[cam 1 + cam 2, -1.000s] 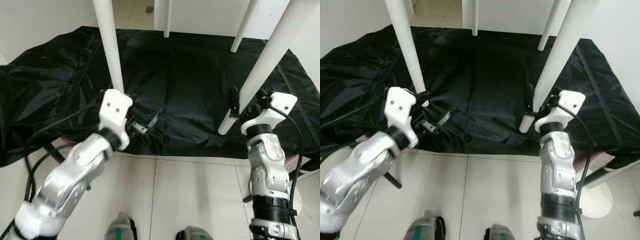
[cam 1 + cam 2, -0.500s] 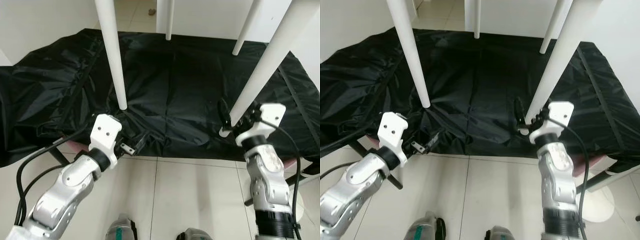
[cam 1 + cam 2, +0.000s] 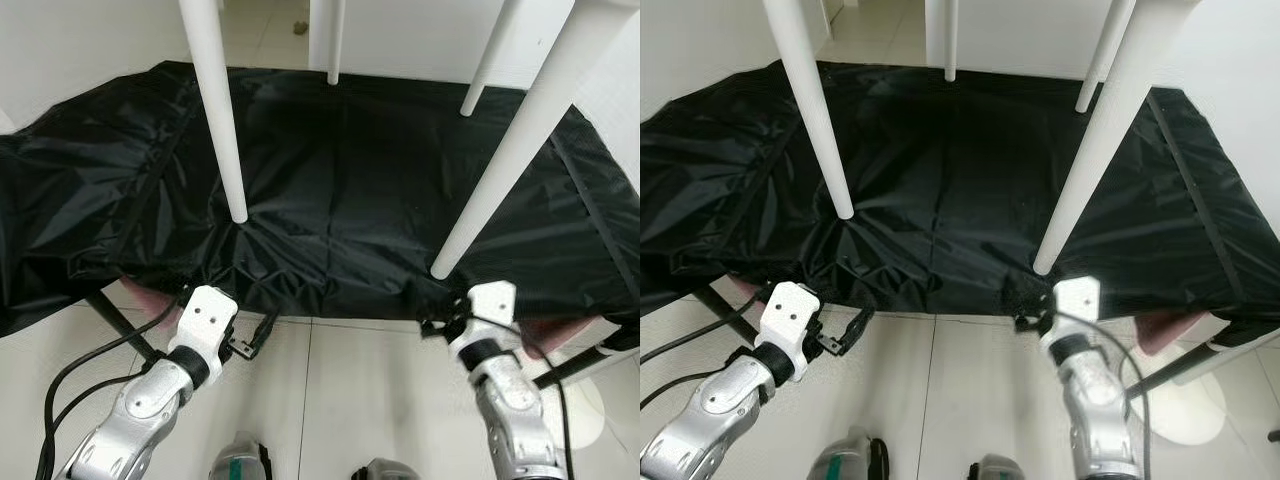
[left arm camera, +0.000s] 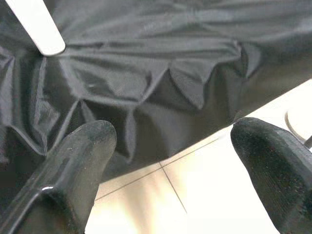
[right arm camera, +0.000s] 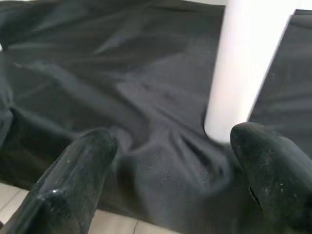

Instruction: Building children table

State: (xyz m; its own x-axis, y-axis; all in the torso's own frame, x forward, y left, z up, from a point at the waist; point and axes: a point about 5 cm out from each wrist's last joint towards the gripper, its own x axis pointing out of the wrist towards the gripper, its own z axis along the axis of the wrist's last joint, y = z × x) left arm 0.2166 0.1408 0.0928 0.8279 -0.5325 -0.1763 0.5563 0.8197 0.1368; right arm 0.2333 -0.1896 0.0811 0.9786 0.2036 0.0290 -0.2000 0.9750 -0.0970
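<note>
A white children's table [image 3: 560,60] was seen standing on a black sheet [image 3: 340,190] that was spread over a low surface, with four white legs in view: a near left leg [image 3: 222,140] and a near right leg [image 3: 500,170] planted on the sheet close to its front edge, and two far legs [image 3: 335,45] further back. The left tool [image 3: 250,345] was held low over the tiled floor [image 3: 330,400], just in front of the sheet's hanging edge and below the near left leg, apart from it; its black fingers [image 4: 78,161] were spread wide with nothing between them. The right tool [image 3: 440,325] was positioned at the sheet's front edge, just below the foot of the near right leg and not touching it; in the right wrist view its fingers [image 5: 83,165] were likewise parted and empty, with the leg's foot [image 5: 234,97] seen beyond them, resting on the wrinkled sheet.
</note>
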